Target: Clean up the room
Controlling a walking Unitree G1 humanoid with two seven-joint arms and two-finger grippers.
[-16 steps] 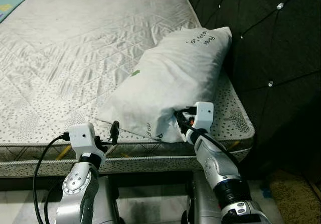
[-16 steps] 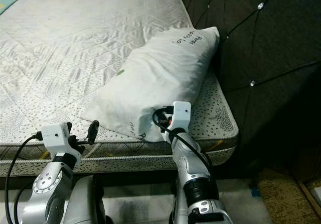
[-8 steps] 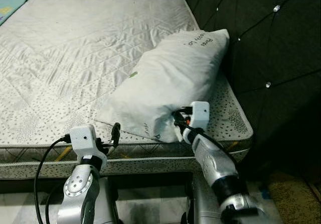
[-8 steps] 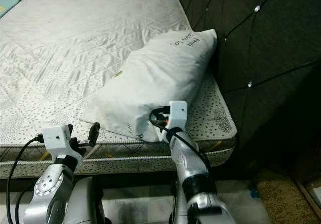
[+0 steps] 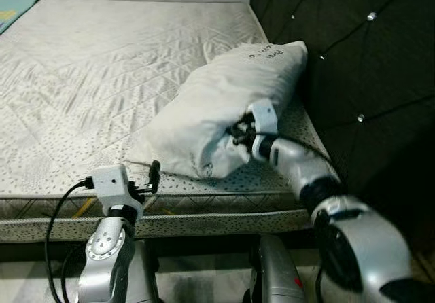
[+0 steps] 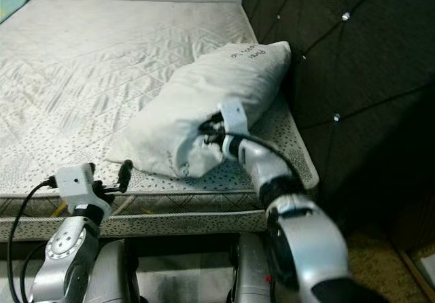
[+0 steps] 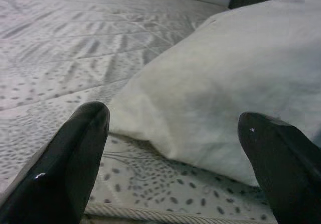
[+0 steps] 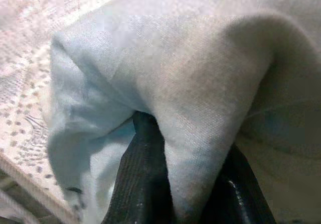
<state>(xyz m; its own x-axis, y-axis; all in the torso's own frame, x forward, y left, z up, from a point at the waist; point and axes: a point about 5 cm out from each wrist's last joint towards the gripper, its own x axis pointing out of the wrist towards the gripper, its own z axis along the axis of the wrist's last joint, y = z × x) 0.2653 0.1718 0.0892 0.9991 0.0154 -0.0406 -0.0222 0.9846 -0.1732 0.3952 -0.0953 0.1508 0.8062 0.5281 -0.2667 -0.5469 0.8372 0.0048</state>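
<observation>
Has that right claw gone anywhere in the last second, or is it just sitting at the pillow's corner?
Yes. The right gripper, shut on the pillow, has moved away from the mattress's front edge, farther in over the bed, folding the pillow's corner up and over.

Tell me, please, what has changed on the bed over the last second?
The right gripper, shut on the pillow's near corner, has lifted that corner and folded it back toward the far side of the bed. The left gripper stays open at the mattress edge, short of the pillow, and the pillow's far end stays against the headboard.
</observation>
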